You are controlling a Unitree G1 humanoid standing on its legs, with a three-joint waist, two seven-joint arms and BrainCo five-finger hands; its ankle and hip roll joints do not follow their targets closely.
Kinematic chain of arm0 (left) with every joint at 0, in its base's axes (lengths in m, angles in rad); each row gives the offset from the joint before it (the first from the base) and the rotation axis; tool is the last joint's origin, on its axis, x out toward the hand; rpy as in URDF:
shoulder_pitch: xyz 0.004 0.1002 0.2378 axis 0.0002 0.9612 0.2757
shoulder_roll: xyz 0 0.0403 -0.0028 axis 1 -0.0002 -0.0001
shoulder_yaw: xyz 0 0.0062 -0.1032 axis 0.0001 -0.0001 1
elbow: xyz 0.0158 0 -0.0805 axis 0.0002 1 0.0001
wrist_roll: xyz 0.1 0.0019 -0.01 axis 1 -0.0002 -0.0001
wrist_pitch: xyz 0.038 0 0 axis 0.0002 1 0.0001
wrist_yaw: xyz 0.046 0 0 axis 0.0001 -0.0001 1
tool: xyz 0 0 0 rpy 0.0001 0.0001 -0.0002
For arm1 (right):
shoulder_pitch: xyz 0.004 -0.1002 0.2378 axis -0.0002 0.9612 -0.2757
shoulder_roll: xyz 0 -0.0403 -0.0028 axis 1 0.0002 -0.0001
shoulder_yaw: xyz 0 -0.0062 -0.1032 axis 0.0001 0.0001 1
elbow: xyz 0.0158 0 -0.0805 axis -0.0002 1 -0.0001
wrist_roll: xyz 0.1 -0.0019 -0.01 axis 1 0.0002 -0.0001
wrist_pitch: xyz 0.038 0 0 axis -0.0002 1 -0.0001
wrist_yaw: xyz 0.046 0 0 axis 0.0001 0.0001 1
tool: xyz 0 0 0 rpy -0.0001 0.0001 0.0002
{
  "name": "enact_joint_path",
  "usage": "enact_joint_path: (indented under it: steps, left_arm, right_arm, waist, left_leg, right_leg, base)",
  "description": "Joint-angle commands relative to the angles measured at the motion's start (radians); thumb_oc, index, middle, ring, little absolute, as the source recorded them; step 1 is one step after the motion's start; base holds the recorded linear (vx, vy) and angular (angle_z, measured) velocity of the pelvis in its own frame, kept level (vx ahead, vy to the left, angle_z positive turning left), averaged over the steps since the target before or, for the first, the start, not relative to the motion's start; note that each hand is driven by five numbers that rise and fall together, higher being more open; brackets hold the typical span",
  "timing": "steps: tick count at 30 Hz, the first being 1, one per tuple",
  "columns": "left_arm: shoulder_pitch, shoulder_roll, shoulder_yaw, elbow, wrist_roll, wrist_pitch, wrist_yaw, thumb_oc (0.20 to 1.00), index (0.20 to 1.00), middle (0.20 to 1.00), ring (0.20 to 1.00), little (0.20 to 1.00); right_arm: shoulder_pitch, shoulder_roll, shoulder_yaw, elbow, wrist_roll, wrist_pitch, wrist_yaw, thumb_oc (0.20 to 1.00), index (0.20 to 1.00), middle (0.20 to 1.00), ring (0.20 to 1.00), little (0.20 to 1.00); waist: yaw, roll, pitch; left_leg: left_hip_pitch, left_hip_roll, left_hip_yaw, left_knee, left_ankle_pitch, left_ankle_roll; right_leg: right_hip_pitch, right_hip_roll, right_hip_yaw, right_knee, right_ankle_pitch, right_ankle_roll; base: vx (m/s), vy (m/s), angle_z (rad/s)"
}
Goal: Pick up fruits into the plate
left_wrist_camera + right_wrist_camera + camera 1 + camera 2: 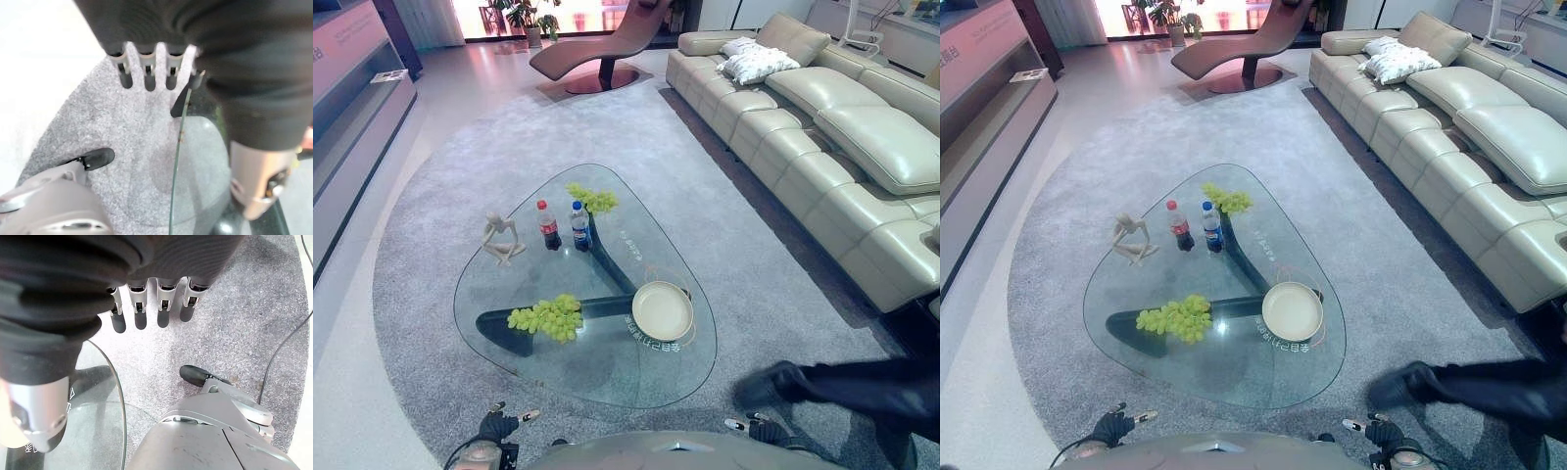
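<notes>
On the glass table point(607, 377), green grapes point(548, 317), cream round plate point(662, 310)

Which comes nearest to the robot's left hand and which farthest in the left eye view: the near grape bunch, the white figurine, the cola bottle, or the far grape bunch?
From the left hand:
1. Near grape bunch, at the glass table's near left side.
2. White figurine, by the left edge.
3. Cola bottle, mid-table beside the blue-labelled bottle.
4. Far grape bunch, at the far edge.

**My hands, up close**

My left hand point(149, 73) wears a dark ribbed cover point(244, 73) over its back and wrist. Silver fingers point(125, 72) with dark tips poke out in a row, and the thumb point(259, 181) is dark and ribbed with a silver end. My right hand point(146, 308) looks the same.
</notes>
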Motion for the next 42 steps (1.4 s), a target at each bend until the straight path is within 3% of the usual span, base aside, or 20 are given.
enact_joint_path:
  steps: [1,11,15,18,22,29,35,42]
  left_arm:
    - [-0.077,0.021,-0.004,0.055,0.029,-0.037,0.002,1.000,1.000,1.000,1.000,1.000]
    - [-0.087,0.028,-0.008,0.052,0.044,-0.015,0.030,1.000,1.000,1.000,1.000,1.000]
    - [-0.081,0.036,-0.015,0.049,0.105,-0.043,0.104,1.000,1.000,1.000,1.000,1.000]
    - [-0.084,0.049,-0.019,0.041,0.111,-0.021,0.129,1.000,1.000,1.000,1.000,1.000]
    - [-0.114,0.081,-0.022,0.028,0.166,-0.068,0.210,1.000,1.000,1.000,1.000,1.000]
    - [-0.166,0.181,-0.064,-0.046,0.325,-0.084,0.397,1.000,1.000,1.000,1.000,1.000]
    - [-0.257,0.315,-0.119,-0.142,0.574,-0.005,0.573,1.000,1.000,1.000,1.000,1.000]
    - [-0.392,0.411,-0.205,-0.188,0.770,0.106,0.641,1.000,1.000,1.000,1.000,1.000]
  right_arm:
    - [-0.090,-0.019,0.034,0.030,-0.007,-0.010,-0.007,1.000,1.000,1.000,1.000,1.000]
    - [-0.091,-0.022,0.036,0.024,-0.001,-0.003,-0.004,1.000,1.000,1.000,1.000,1.000]
    - [-0.087,-0.027,0.036,0.026,0.001,-0.003,0.000,1.000,1.000,1.000,1.000,1.000]
    - [-0.085,-0.032,0.037,0.022,0.000,-0.002,0.001,1.000,1.000,1.000,1.000,1.000]
    - [-0.088,-0.056,0.036,0.023,-0.008,0.003,0.014,1.000,1.000,1.000,1.000,1.000]
    - [-0.078,-0.097,0.042,0.014,-0.017,-0.003,0.028,1.000,1.000,1.000,1.000,1.000]
    - [-0.090,-0.133,0.074,-0.005,0.010,-0.015,0.030,1.000,1.000,1.000,1.000,1.000]
    - [-0.140,-0.169,0.103,-0.030,0.050,-0.019,0.025,1.000,1.000,1.000,1.000,1.000]
  waist:
    - [-0.002,-0.006,0.043]
    - [-0.004,-0.004,0.050]
    - [-0.007,-0.003,0.051]
    - [-0.009,-0.002,0.052]
    - [-0.023,0.004,0.058]
    - [-0.045,0.018,0.068]
    - [-0.058,0.028,0.097]
    - [-0.078,0.034,0.172]
  left_leg:
    - [-0.001,-0.011,-0.002,0.022,-0.070,0.041]
    - [-0.001,-0.011,-0.003,0.024,-0.072,0.044]
    - [0.003,-0.009,0.000,0.023,-0.071,0.042]
    - [0.000,-0.009,0.002,0.024,-0.068,0.041]
    - [-0.002,-0.008,0.009,0.021,-0.063,0.040]
    - [-0.012,-0.009,0.021,0.017,-0.055,0.038]
    - [-0.053,-0.014,0.027,0.020,-0.047,0.037]
    - [-0.129,-0.027,0.028,0.025,-0.035,0.042]
  right_leg:
    - [0.031,-0.004,-0.042,0.033,-0.038,0.011]
    - [0.029,-0.003,-0.039,0.036,-0.042,0.011]
    - [0.033,-0.003,-0.039,0.034,-0.040,0.012]
    - [0.030,-0.002,-0.036,0.035,-0.040,0.012]
    - [0.024,0.001,-0.029,0.037,-0.041,0.011]
    - [0.008,0.002,-0.019,0.036,-0.037,0.014]
    - [-0.040,0.001,-0.005,0.040,-0.028,0.017]
    - [-0.126,0.005,0.023,0.055,-0.018,0.013]
  base:
    - [0.00,0.000,0.00]
    - [0.00,0.000,0.00]
    - [0.04,0.005,0.00]
    - [0.00,0.000,0.00]
    - [0.02,0.028,-0.03]
    - [0.02,0.034,-0.04]
    - [-0.04,0.023,-0.09]
    - [-0.13,0.029,-0.09]
